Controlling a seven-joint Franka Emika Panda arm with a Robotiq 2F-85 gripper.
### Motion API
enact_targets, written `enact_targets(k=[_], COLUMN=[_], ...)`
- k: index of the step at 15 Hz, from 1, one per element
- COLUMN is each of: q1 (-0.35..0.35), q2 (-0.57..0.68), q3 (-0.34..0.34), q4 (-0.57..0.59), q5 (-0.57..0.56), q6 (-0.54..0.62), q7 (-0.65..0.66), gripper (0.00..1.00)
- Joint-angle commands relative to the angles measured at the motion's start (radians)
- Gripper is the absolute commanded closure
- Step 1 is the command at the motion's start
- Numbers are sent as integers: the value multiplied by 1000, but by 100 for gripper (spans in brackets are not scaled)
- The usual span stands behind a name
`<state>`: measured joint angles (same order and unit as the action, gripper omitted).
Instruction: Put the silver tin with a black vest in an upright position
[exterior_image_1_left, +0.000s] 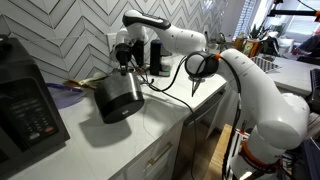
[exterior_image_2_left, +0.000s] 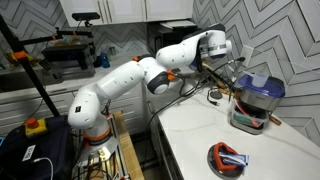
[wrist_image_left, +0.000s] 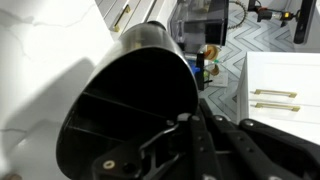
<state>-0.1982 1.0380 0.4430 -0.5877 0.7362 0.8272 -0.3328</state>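
Note:
The silver tin with a black vest (exterior_image_1_left: 118, 97) hangs tilted just above the white counter (exterior_image_1_left: 150, 125), its open mouth facing up toward the wrist. My gripper (exterior_image_1_left: 125, 68) is shut on its rim from above. In the wrist view the tin's dark inside (wrist_image_left: 120, 100) shows left of centre, and my gripper (wrist_image_left: 185, 125) has one finger inside the rim and the other outside. In an exterior view the tin (exterior_image_2_left: 252, 112) shows over the counter, below my gripper (exterior_image_2_left: 232, 68).
A boxy black appliance with buttons (exterior_image_1_left: 25, 105) stands close beside the tin. A small black machine with a cable (exterior_image_1_left: 157, 55) sits against the tiled wall. A purple item (exterior_image_1_left: 62, 96) lies behind the tin. A red and dark round object (exterior_image_2_left: 228, 157) lies on the counter.

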Motion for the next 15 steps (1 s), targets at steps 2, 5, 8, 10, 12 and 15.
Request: enact_targets(k=[2, 5, 8, 10, 12, 15], q1=[-121, -126, -57, -12, 43, 100], q2=[-162, -223, -277, -325, -379, -469], q3=[201, 234, 179, 177, 184, 176], q4=[-264, -263, -188, -207, -240, -299], q5=[-155, -298, -376, -408, -458, -547], q6=[0, 0, 44, 141, 228, 309], q7=[19, -36, -53, -57, -67, -68], gripper=[99, 99, 99, 99, 99, 99])
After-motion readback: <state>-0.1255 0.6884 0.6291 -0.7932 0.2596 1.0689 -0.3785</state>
